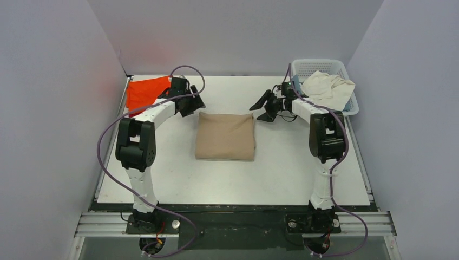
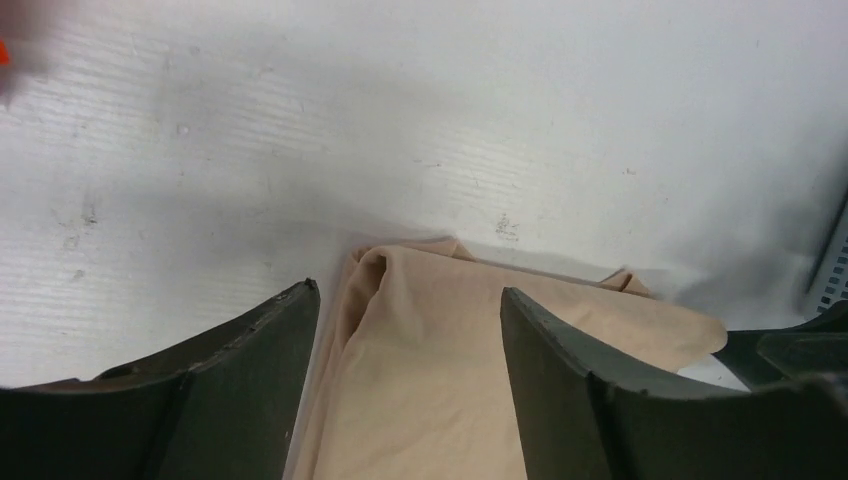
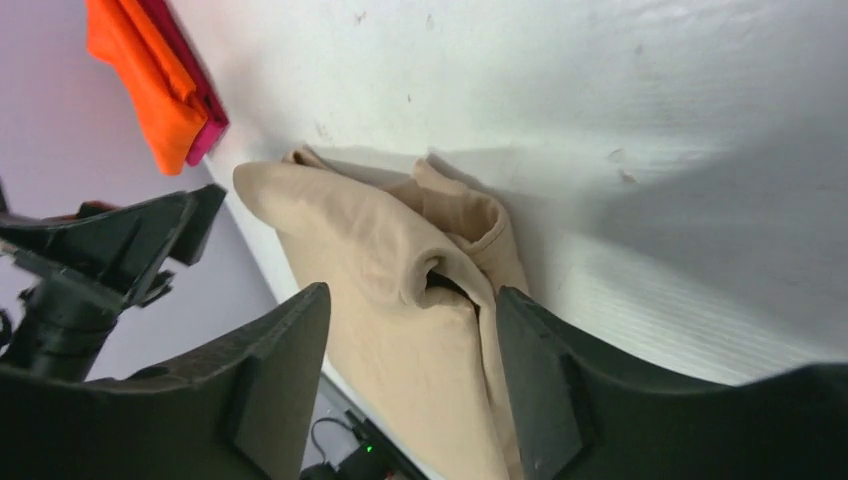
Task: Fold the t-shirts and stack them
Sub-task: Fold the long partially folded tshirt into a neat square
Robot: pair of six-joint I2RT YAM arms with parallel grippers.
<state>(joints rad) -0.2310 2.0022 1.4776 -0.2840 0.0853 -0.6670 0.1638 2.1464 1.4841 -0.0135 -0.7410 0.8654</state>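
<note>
Lying folded into a neat rectangle in the middle of the table (image 1: 227, 179), the tan tee (image 1: 225, 136) is free of both claws. The left gripper (image 2: 408, 290) hangs over its far left corner, jaws apart and released. The right gripper (image 3: 410, 292) hangs over the far right corner, likewise spread, grasping nothing. An orange tee (image 1: 145, 93) sits folded at far left, seemingly atop a red tee (image 3: 207, 112). A cream tee (image 1: 327, 88) fills the basket (image 1: 311, 66) at far right.
</note>
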